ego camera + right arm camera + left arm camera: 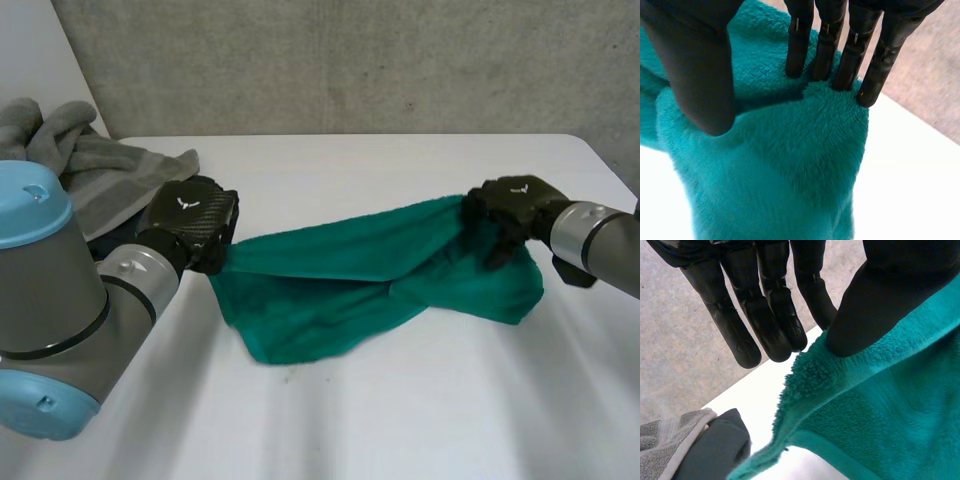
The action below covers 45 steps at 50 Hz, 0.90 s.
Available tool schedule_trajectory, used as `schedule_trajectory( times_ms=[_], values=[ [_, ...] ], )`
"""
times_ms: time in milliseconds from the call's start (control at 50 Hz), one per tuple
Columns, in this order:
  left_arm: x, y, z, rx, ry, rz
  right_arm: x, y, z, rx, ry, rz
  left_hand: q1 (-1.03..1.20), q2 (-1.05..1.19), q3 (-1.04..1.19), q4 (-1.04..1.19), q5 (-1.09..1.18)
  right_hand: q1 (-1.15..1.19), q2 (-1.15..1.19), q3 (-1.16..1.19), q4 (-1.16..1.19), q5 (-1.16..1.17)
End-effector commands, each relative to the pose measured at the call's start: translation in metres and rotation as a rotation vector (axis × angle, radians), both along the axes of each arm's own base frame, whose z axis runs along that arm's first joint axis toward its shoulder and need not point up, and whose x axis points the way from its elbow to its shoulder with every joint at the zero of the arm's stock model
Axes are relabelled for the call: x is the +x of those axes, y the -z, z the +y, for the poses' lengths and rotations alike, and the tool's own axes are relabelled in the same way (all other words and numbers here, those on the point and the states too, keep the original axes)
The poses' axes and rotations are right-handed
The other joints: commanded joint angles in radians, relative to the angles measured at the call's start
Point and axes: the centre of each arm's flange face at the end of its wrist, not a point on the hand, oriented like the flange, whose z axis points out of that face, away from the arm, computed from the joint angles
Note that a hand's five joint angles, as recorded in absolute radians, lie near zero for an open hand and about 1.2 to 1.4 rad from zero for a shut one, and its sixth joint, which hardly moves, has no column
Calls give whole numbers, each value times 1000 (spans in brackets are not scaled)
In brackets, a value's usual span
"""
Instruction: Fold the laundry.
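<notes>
1. Green towel (370, 285) lies rumpled across the middle of the white table (420, 400). It is drawn out between the two hands, twisted near its right end, and its near edge sags onto the table.
2. Left hand (190, 222) has the towel's left corner. In its wrist view the thumb (865, 310) appears to press the hemmed edge against the straight fingers (770, 315), a pinch on very little cloth.
3. Right hand (510, 212) is open at the right end, the thumb (695, 65) and the straight fingers (840, 55) wide apart over the cloth with nothing nipped between them.
4. Grey towels (100, 170) sit heaped at the table's far left, just behind the left hand and apart from the green one.
5. Step in hand, as I judge it, is spreading the towel flat before any fold. No fold is made yet, so the task is at its start.
6. To do it well, grasp the right end, then move the hands apart evenly until the top edge runs straight. Lift enough for the twist near the right hand to fall out, then lay the cloth down away from the grey heap.
7. Right hand seems to be over a bunch rather than a corner, so a grasp at the true corner would give a square edge.
8. Risk: the left pinch is shallow and the towel looks heavy, so a sharp pull could slip the corner free. Tension should come on slowly.
</notes>
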Motion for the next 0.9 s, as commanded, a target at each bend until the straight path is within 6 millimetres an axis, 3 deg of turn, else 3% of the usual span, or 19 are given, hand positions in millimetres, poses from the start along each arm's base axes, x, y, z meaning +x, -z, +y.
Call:
schedule_trajectory(
  times_ms=[20, 100, 180, 300, 480, 800, 880, 900],
  values=[
    [-2, -3, -6, -16, -3, 8, -4, -6, 39, 97, -50, 119, 280, 200, 204, 195, 235, 63, -17, -8, -10, -16],
    [-3, -6, -10, -27, -6, 13, 2, 1, 52, 103, -70, 133, 280, 200, 204, 195, 235, 2, -79, -69, -72, -78],
    [-4, -9, -13, -37, -9, 20, 33, 13, 71, 19, -129, 154, 280, 200, 204, 195, 235, -127, -208, -198, -201, -207],
    [2, -11, -24, -44, -36, 23, 43, 36, 72, -47, -57, 217, 280, 200, 204, 195, 235, -169, -249, -240, -243, -249],
    [-1, -7, -36, -43, -45, 19, 56, 51, 90, -53, -64, 253, 280, 200, 204, 195, 235, -66, -147, -137, -140, -146],
    [-1, 0, -38, -26, -47, 12, 77, 87, 66, -103, -79, 241, 280, 200, 204, 195, 235, 195, 114, 124, 121, 115],
    [0, -1, -39, -27, -50, 13, 80, 94, 61, -100, -79, 245, 280, 200, 204, 195, 235, 359, 278, 288, 285, 279],
    [0, -1, -39, -27, -50, 13, 81, 93, 59, -108, -76, 242, 280, 200, 204, 195, 235, 595, 514, 524, 521, 515]
  ],
)
